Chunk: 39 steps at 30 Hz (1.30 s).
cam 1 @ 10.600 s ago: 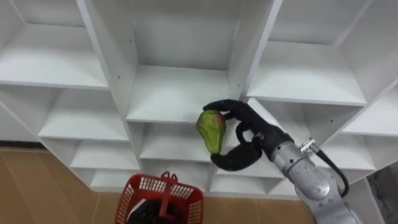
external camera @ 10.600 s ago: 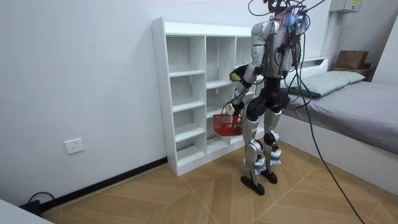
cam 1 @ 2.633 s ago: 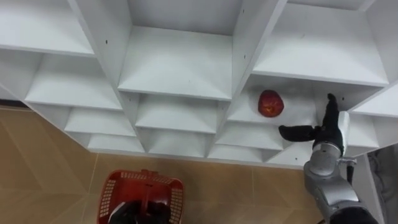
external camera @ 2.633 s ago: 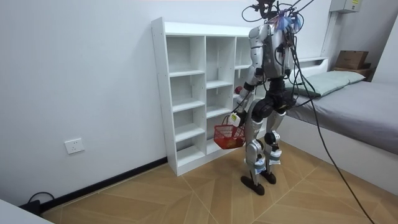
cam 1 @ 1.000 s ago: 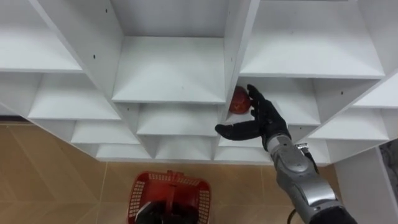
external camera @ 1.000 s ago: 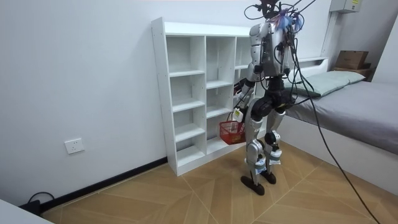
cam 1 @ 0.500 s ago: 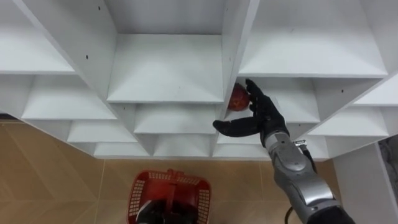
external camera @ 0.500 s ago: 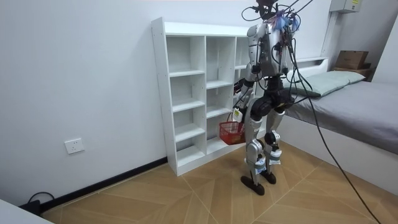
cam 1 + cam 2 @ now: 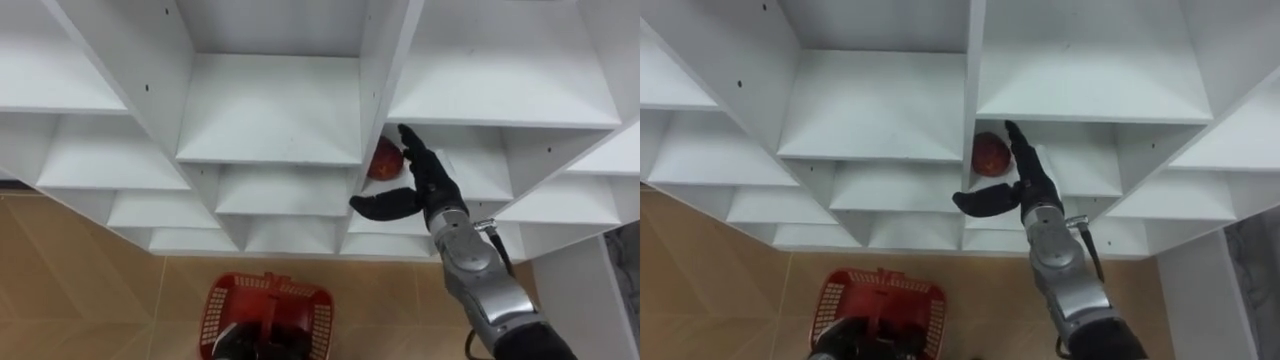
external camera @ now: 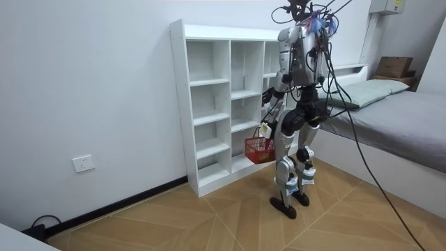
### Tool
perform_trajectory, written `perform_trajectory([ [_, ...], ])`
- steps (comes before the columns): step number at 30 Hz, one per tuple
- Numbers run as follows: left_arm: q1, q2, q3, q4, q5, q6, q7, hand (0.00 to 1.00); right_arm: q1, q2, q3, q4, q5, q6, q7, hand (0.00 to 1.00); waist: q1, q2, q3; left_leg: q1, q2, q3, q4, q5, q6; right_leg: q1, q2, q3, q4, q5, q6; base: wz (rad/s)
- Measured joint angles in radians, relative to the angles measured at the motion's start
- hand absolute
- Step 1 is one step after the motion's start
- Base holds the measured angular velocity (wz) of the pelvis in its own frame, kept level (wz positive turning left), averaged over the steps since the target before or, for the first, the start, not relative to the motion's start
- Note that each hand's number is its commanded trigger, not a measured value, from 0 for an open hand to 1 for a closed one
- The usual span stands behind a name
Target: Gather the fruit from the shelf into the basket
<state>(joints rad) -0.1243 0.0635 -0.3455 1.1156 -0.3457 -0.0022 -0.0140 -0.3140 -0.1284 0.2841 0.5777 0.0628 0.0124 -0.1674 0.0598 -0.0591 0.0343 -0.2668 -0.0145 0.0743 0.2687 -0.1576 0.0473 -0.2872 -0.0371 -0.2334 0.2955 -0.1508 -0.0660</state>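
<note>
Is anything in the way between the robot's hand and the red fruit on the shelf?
No, nothing I can see. The right hand is open right beside the red fruit in the closet compartment. The left hand holds the red basket below.

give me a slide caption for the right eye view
Right hand open beside a red fruit on a closet shelf, red basket below.

No text can be read.
</note>
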Motion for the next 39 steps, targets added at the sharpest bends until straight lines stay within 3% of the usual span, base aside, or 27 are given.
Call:
perform_trajectory([
  [8,-0.003,0.032,0.009,0.007,0.002,0.000,0.000,1.00,-0.011,-0.001,0.009,0.049,-0.055,0.004,0.052,0.00,0.006,-0.003,0.0001,0.001,0.000,0.000,0.000,0.000,0.000,0.001,-0.001,-0.001,0.001,0.000,0.000,0.00],
  [20,-0.007,0.031,0.014,0.007,0.001,0.001,-0.019,1.00,-0.026,-0.005,0.006,0.085,-0.123,-0.001,0.077,0.00,0.008,-0.002,0.0009,-0.003,-0.001,-0.009,0.005,0.000,0.000,0.005,-0.001,-0.011,-0.002,0.000,0.000,0.01],
  [21,-0.008,0.028,0.018,0.007,0.001,0.002,-0.019,1.00,-0.036,-0.006,0.007,0.103,-0.127,-0.003,0.077,0.07,0.011,-0.002,0.0008,-0.001,-0.001,-0.007,0.005,0.000,0.000,0.005,-0.001,-0.009,0.000,0.000,0.000,-0.03],
  [23,-0.012,0.024,0.018,0.007,0.001,0.004,-0.019,1.00,-0.050,-0.007,0.008,0.125,-0.138,-0.007,0.079,0.75,0.017,-0.001,0.0008,-0.001,0.000,-0.006,0.006,0.000,0.000,0.005,-0.001,-0.008,0.002,0.000,0.000,-0.02],
  [24,-0.012,0.024,0.018,0.006,0.001,0.004,-0.019,1.00,-0.051,-0.007,0.008,0.129,-0.140,-0.009,0.078,1.00,0.020,-0.001,0.0008,0.000,0.000,-0.006,0.006,0.000,0.000,0.005,-0.001,-0.008,0.003,0.000,0.000,0.00],
  [31,-0.016,0.024,0.017,0.006,0.000,0.013,-0.019,1.00,-0.103,-0.040,0.007,0.196,-0.136,-0.010,0.061,1.00,0.028,0.000,0.0008,-0.001,0.000,-0.006,0.005,0.000,0.000,0.002,-0.003,-0.012,0.013,-0.004,-0.003,0.00],
  [39,-0.028,0.015,0.005,0.006,-0.006,0.026,-0.018,1.00,-0.114,-0.042,0.007,0.228,-0.039,0.000,0.051,1.00,0.028,0.002,-0.0002,0.004,0.001,-0.002,0.003,0.001,-0.002,0.002,-0.002,-0.011,0.011,-0.005,-0.005,0.00],
])
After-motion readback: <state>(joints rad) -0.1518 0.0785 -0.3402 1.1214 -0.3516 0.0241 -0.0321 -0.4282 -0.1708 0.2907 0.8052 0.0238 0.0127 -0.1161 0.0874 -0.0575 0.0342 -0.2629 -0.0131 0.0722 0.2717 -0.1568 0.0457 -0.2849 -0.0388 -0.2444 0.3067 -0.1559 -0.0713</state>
